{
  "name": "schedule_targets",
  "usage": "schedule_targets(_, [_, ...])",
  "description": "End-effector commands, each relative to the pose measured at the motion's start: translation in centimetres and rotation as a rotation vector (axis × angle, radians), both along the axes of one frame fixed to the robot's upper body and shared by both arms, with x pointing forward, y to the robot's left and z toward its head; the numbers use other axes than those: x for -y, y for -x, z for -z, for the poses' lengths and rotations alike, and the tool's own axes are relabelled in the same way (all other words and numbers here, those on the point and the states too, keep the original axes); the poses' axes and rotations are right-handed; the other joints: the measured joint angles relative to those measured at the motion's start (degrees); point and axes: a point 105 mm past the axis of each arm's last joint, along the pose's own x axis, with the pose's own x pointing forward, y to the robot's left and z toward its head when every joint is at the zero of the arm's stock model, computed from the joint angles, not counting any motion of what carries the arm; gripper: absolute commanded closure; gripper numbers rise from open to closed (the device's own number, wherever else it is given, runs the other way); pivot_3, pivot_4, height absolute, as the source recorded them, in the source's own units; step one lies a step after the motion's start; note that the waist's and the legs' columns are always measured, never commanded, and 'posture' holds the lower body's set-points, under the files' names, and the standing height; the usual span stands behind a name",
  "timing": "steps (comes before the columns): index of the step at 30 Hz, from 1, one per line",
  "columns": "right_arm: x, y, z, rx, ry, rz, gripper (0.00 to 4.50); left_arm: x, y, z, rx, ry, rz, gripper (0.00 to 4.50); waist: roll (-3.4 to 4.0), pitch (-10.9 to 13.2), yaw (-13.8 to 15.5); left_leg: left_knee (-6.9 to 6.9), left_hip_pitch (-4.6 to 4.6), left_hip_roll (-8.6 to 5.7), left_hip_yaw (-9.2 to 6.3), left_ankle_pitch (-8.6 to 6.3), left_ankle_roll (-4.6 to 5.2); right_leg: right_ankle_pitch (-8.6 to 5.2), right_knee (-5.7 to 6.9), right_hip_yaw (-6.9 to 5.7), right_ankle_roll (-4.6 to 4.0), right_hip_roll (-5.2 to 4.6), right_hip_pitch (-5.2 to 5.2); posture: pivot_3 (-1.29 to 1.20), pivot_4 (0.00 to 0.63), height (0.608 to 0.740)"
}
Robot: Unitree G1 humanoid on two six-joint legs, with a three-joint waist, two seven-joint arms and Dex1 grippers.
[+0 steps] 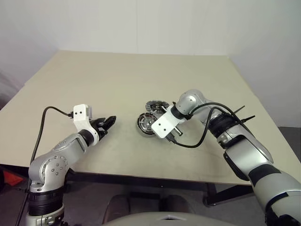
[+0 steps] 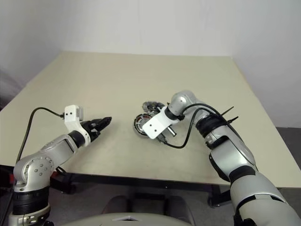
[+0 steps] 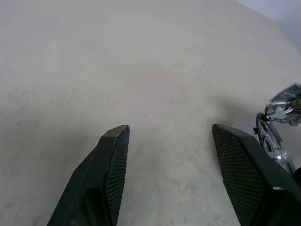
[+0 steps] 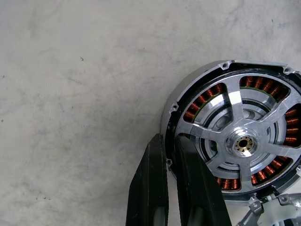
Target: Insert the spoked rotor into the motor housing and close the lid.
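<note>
The bench (image 1: 117, 80) is a big pale slab. The action is a bit right of centre, roughly 4 o'clock from its middle.

The motor housing (image 4: 235, 141) sits there flat on the bench, copper windings showing through a silver spoked piece with a brass hub. I'd guess that's the spoked rotor (image 4: 230, 110) already seated, but I can't say for sure. It's metal and copper, so I'd expect it to be heavy for its size, stiff, and slick on the machined faces. The rim is the sane place to grab; stay off the windings.

The right tool (image 4: 170, 155) is clenched on the housing's rim at about 4 o'clock, one finger outside the wall and one just inside.

The lid (image 1: 156, 106) looks to be the greyish disc touching the housing at about 1 o'clock. It's probably lighter, so an edge pinch should do.

The left tool (image 1: 107, 123) hangs released, holding nothing, well apart at the housing's 9 o'clock.
</note>
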Motion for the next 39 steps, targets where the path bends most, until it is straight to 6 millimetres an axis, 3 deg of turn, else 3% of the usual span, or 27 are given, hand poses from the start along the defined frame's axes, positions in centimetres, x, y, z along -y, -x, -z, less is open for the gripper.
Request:
schedule_targets(1, [-0.2,-0.1,-2.2,-0.038,-0.077,0.069,4.49,0.4,-0.2,-1.1,0.051,-0.005,0.009,1.48,-0.01,0.01,0.01,0.0,-0.03,0.0,0.0,0.0,0.0,0.0,0.0,0.0,0.0,0.0,-0.03,0.0,0.0,0.74])
schedule_targets(10, [0.3,2.6,-3.2,-0.381,-0.093,0.398,4.49,0.7,0.4,-0.5,0.04,0.013,-0.01,1.48,-0.03,0.02,0.27,0.0,-0.44,0.0,-0.02,0.01,0.03,0.0,-0.02,-0.01,0.01,0.01,-0.5,0.0,0.0,0.74])
schedule_targets(24, [-4.3,0.6,-2.6,-0.656,-0.124,1.103,4.49,0.6,1.1,-0.3,0.037,0.012,-0.039,1.48,0.01,0.05,0.08,-0.03,-0.28,0.01,-0.06,0.12,-0.2,0.0,0.14,0.03,-0.01,0.01,-0.48,0.0,0.0,0.74])
schedule_targets(32, [-5.7,0.1,-2.4,-0.696,-0.128,1.254,4.49,0.3,1.3,-0.3,0.039,0.004,-0.049,1.48,0.08,0.1,0.11,-0.1,0.14,0.01,-0.09,0.04,-0.55,0.0,0.14,0.03,-0.01,0.01,-0.04,0.0,0.0,0.74])
schedule_targets(36, [-6.5,-0.1,-3.0,-0.703,-0.164,1.264,3.26,0.2,1.2,-0.4,0.042,0.001,-0.051,1.48,0.24,0.23,0.14,-0.18,0.47,0.01,-0.12,0.04,-0.58,-0.01,0.12,0.04,0.0,0.0,0.29,0.0,0.0,0.74])
schedule_targets(39, [-7.5,0.5,-5.4,-0.737,-0.208,1.214,2.2,0.2,1.1,-0.4,0.042,0.0,-0.05,1.48,0.37,0.4,0.16,-0.19,0.43,0.0,-0.14,0.05,-0.6,-0.01,0.12,0.05,0.0,0.0,0.26,0.0,0.0,0.74])
